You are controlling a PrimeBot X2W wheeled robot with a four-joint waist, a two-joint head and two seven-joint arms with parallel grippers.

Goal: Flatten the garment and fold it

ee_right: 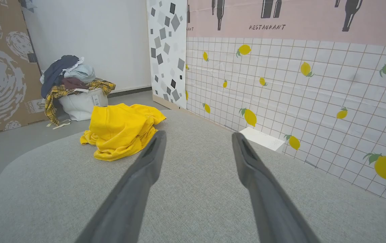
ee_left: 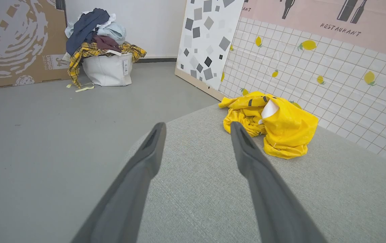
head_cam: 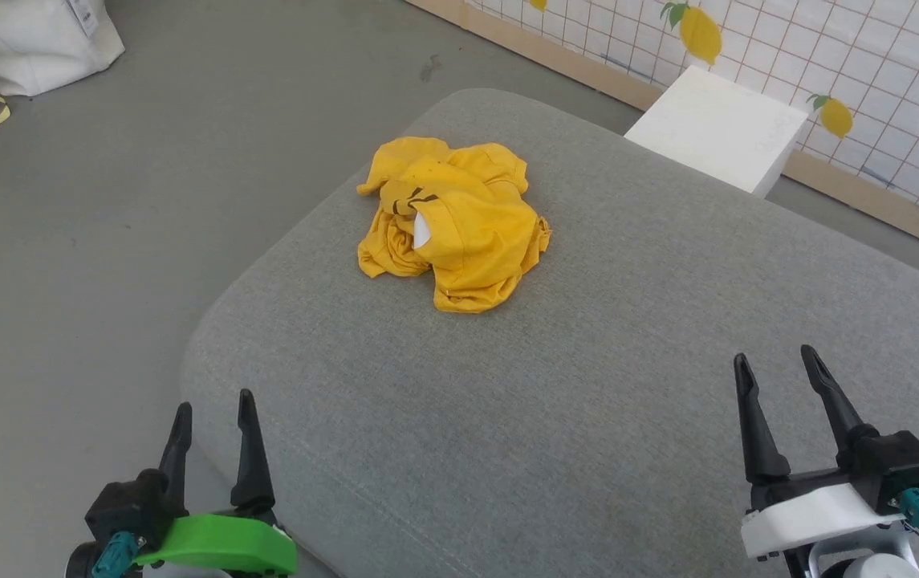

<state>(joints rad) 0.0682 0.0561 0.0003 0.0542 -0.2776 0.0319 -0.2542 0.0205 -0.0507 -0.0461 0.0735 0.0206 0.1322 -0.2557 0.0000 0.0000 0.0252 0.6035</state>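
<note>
Two open grippers and one crumpled shirt, that's your whole situation right now. The yellow shirt is bunched in a heap on the grey cushion. In the head view it's roughly 11 o'clock from the cushion's middle, close to the edge that drops to the floor. You can see a white patch and a few black stripes poking out of the folds. There's no clear hem, sleeve or collar though, so I can't tell you which way it's lying.

Your left gripper hangs at 7 o'clock in the head view, over the cushion's near corner, fingers spread with nothing between them. Your right gripper is at 4 o'clock, also spread wide and empty. Both are well apart from the shirt, which is at about 1 o'clock from the left one and 10 o'clock from the right one.

So I'd say you're at the very start, with the flattening not begun. Next move, in my book: bring both arms in, pinch two separate edges of the heap, then pull them apart to spread it. It's thin fabric, so watch you don't grab several layers at once. And don't drag it off that 9 o'clock edge.
</note>
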